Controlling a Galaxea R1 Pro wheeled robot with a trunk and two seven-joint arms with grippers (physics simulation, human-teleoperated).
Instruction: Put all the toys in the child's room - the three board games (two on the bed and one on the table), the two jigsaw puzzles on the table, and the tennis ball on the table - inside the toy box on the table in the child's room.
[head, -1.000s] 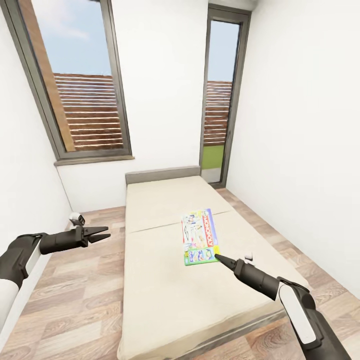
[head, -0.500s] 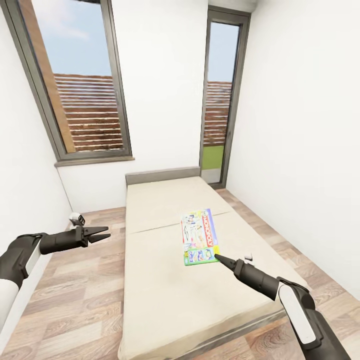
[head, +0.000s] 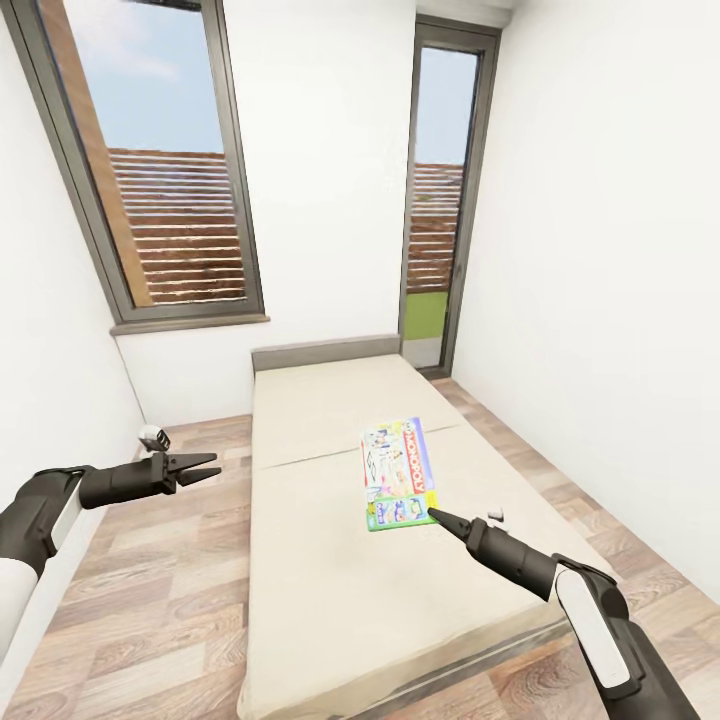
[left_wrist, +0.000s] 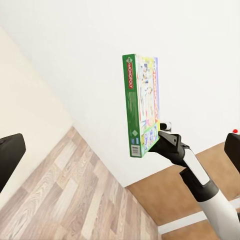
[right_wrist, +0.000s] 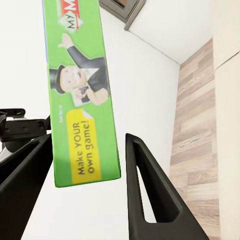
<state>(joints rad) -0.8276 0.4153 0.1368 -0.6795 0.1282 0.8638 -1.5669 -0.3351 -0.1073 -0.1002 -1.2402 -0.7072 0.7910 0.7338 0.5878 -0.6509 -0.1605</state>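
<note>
Bedroom scene from the robot's head camera: 1 board game, a thin flat box with a pale multicoloured cover and a green end, is held up in the air above the beige bed, about midway along its length and toward its right edge. The right gripper is raised above the mattress and holds the box's near right corner. In the right wrist view its 2 dark fingers stand apart on either side of the green end of the box, and this pincer is clamped on it. The left gripper hangs over the wood floor beside the bed's left edge, fingers spread, holding nothing. Judged step: picking up a game from the bed. Next, the game likely needs to be carried to the toy box.
</note>
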